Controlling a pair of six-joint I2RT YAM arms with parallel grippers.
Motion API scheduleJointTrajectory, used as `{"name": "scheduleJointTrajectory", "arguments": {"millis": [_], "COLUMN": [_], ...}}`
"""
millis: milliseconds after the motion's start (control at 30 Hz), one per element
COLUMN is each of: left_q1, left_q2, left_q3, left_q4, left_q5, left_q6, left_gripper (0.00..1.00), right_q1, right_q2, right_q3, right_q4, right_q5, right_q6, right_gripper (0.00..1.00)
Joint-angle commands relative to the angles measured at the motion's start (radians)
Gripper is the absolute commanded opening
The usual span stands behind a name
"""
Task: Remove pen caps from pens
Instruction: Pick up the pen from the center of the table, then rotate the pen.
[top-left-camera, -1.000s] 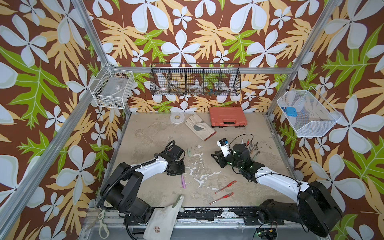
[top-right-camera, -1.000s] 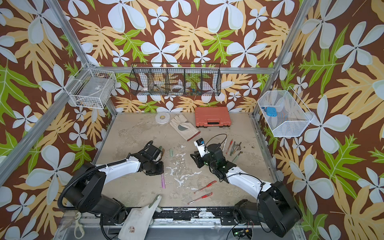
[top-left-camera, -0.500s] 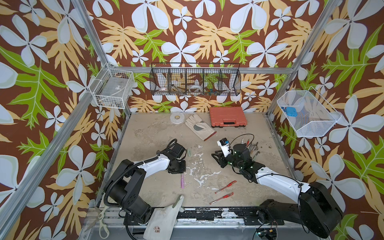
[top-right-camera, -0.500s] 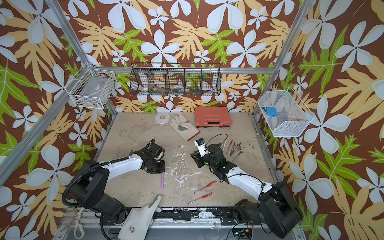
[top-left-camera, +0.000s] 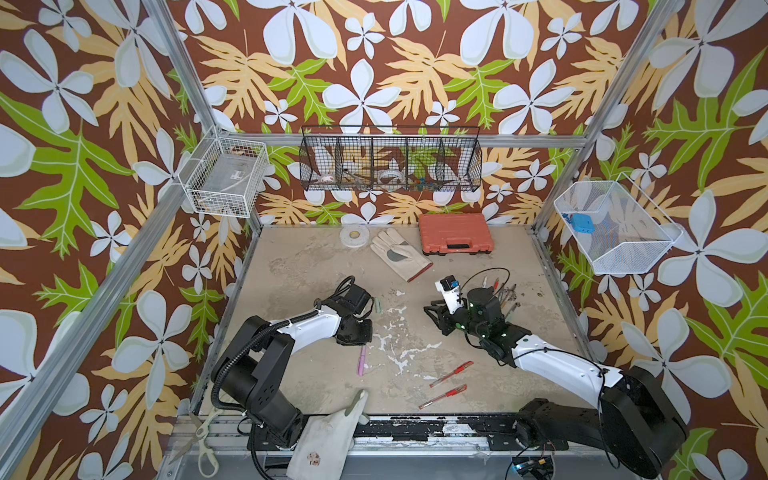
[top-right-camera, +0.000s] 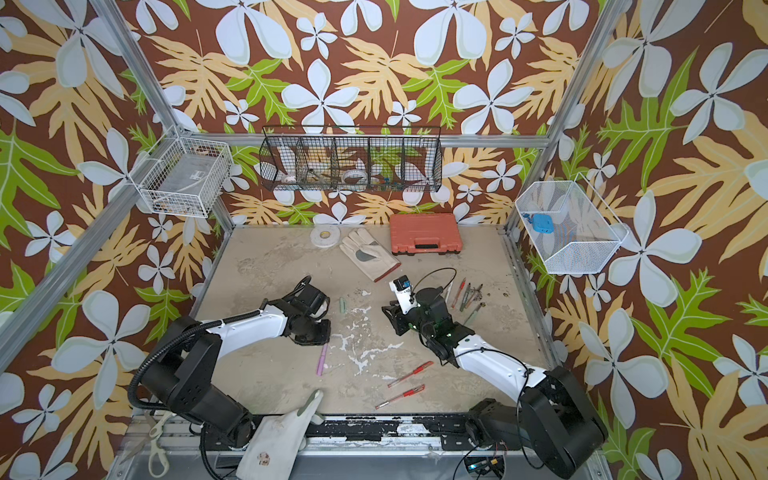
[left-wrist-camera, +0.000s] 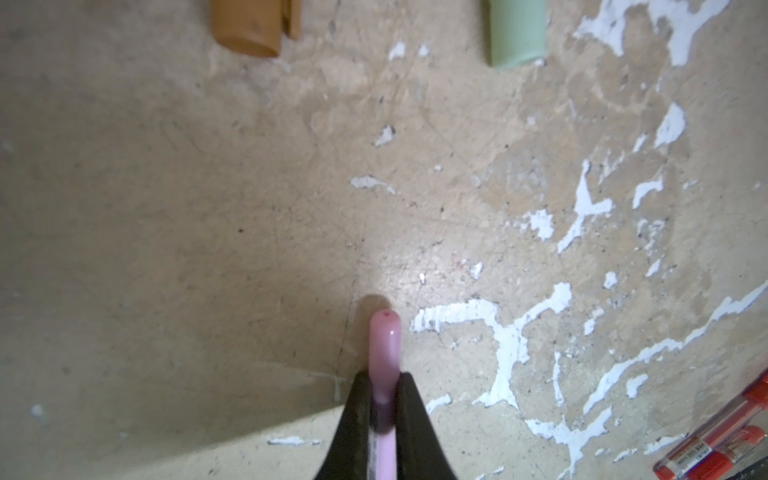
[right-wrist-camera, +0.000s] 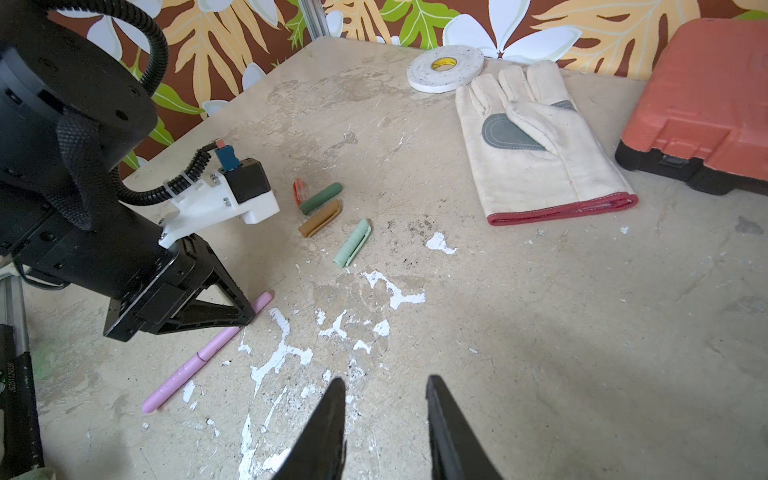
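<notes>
The pink pen (right-wrist-camera: 199, 357) lies on the table (top-left-camera: 299, 266), and my left gripper (left-wrist-camera: 384, 399) is clamped on it near one end. From above the gripper's body hides that grip. The left wrist view shows it. The right wrist view shows four loose caps (right-wrist-camera: 319, 218) beyond the pen, and my right gripper (right-wrist-camera: 384, 415) parted and empty.

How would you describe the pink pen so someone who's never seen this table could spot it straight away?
Start at the beige table and find the left gripper, down low on the left arm's side of it. The pink pen lies flat there, one end pinched by that gripper. It is the only pink pen: the two red pens nearby have clear barrels.
</notes>
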Motion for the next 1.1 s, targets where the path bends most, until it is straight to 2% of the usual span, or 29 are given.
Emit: {"name": "scheduleJointTrajectory", "arguments": {"millis": [0,267,433,633,767,900,1067], "left_q1": [-0.001,-0.001,0.000,0.001,0.001,0.001,-0.001], "left_q2": [-0.023,-0.241,-0.383,-0.485,-0.488,-0.486,-0.504], "left_q3": [0.000,-0.002,-0.081,-0.218,-0.289,-0.328,-0.450], "left_q4": [-0.017,0.136,0.424,0.856,1.103,1.210,1.455], "left_q5": [0.029,0.068,0.060,-0.022,-0.005,-0.009,0.037], "left_q6": [-0.004,-0.102,-0.219,-0.266,-0.181,-0.083,0.010], "left_gripper": [0.10,0.10,0.10,0.08,0.09,0.09,0.09], "right_q1": [0.000,-0.001,-0.002,-0.003,-0.003,-0.003,-0.003], "right_q2": [-0.009,-0.034,-0.056,-0.087,-0.115,-0.115,-0.112], "right_q3": [-0.006,-0.023,-0.058,-0.088,-0.100,-0.100,-0.097], "right_q4": [0.022,0.069,0.148,0.209,0.218,0.219,0.233], "right_q5": [0.000,-0.114,-0.210,-0.291,-0.296,-0.300,-0.339], "right_q6": [0.000,0.045,0.069,0.075,0.075,0.079,0.103], "right_gripper": [0.33,0.34,0.35,0.35,0.35,0.35,0.35]}}
